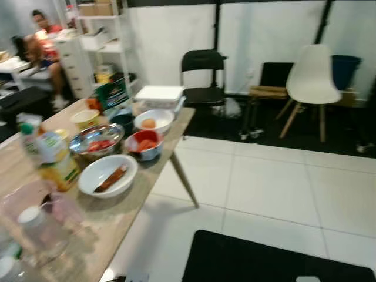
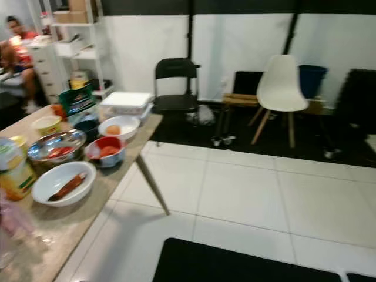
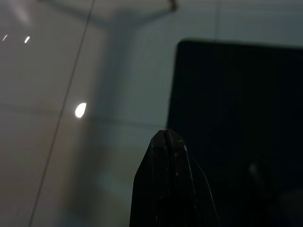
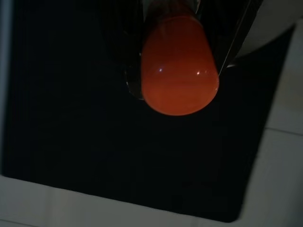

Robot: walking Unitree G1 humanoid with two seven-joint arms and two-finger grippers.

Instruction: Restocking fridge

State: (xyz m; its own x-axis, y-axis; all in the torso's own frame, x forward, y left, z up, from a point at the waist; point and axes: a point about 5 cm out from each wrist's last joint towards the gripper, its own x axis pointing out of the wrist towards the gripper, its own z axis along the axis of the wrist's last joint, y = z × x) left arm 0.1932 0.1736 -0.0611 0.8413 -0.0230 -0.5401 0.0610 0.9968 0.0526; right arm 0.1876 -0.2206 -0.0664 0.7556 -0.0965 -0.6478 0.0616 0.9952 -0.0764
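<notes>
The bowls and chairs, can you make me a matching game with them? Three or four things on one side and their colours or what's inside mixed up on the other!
Things:
1. Chair by the far wall with wooden legs
2. Folding chair
3. Bowl with a sausage in it
4. Bowl with orange food, beside the metal bowl

Colours:
A. red
B. black
C. white, on the table
D. white, on the floor

Pairs: 1-D, 2-B, 3-C, 4-A
</notes>
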